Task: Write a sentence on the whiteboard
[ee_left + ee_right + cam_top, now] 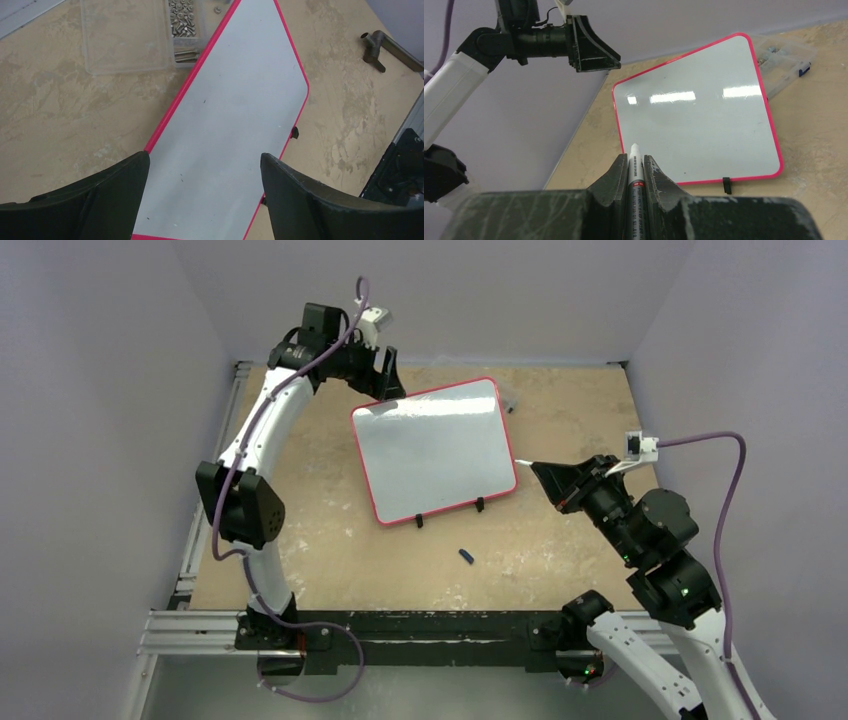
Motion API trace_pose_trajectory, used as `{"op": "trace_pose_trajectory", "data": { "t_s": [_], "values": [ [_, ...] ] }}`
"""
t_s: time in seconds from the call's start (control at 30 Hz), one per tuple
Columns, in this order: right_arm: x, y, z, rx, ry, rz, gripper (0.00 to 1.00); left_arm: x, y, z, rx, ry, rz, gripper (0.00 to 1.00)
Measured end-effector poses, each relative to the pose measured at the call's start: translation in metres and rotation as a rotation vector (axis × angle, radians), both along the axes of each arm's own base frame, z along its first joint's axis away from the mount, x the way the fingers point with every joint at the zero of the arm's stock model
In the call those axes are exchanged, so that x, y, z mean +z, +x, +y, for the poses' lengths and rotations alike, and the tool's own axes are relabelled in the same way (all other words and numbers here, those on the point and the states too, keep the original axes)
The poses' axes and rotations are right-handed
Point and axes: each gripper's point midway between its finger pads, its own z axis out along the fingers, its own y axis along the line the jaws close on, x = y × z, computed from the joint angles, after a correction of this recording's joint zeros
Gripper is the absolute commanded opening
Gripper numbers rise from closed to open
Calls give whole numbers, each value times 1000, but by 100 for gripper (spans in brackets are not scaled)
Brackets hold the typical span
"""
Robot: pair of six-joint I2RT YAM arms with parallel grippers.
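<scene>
Beige mottled tabletop [300,540], walled in grey, carries the glossy white whiteboard with thin red frame [435,450]. The board lies at the table's centre, turned slightly, with its black clip feet on the near edge. Your right gripper [635,159] is clenched on a white marker pen [634,149]; the tip points at the board's right edge. Your left gripper [205,200] hangs over the far left corner, fingers spread, grasping nothing. The step in hand appears to be bringing the tip onto the surface. Steady the frame with the left fingers first. Press lightly, and start far left so the sentence has room.
</scene>
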Motion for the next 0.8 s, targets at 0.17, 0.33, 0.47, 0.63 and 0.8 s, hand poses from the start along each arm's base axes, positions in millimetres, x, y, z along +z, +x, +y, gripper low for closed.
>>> {"op": "trace_pose_trajectory", "data": {
  "t_s": [0.17, 0.33, 0.47, 0.63, 0.8],
  "values": [
    [0, 0, 0, 3, 0, 0, 0, -15, 15, -2, -58, -37, 76, 77],
    [0, -1, 1, 8, 0, 1, 0, -37, 21, -6, -88, -53, 159, 77],
    [-1, -2, 3, 21, 0, 2, 0, -54, 23, -3, -87, -46, 210, 75],
    [-1, -3, 5, 30, 0, 3, 0, -64, 28, 5, -74, -54, 240, 72],
    [-1, -5, 7, 48, 0, 4, 0, -69, 29, 7, -86, -82, 265, 68]
  ]
}}
